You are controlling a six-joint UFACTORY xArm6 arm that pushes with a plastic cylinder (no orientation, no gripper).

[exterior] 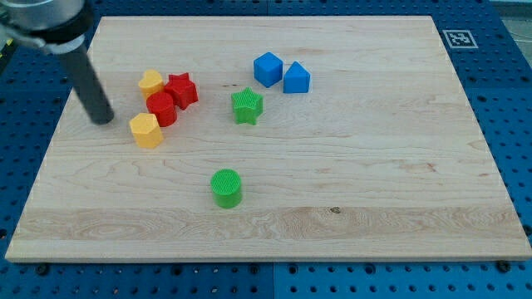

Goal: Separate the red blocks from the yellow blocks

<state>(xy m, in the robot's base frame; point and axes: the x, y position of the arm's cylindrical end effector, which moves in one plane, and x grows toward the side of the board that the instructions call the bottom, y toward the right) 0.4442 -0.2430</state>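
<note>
Camera view takes in a pale wooden board [349,191] lying on a blue pegboard table [519,100]. My tip [104,119], the lower end of a dark rod coming down from the view's top left, sits on the board near the left edge; it is a plain rod, so it has no pincer to spread or press together.

Just to the tip's right, with a small gap, lies a tight cluster. A yellow block of faceted shape [146,130] is nearest the tip, touching the red cylinder [162,109] above and to its right. The red star [182,90] presses against that cylinder, and a yellow heart-like block [150,83] touches the star's left side.

Well apart to the right stand a green star [247,105], a blue cube [268,69] and a blue house-shaped block [297,78]. A green cylinder [226,188] stands alone lower down.
</note>
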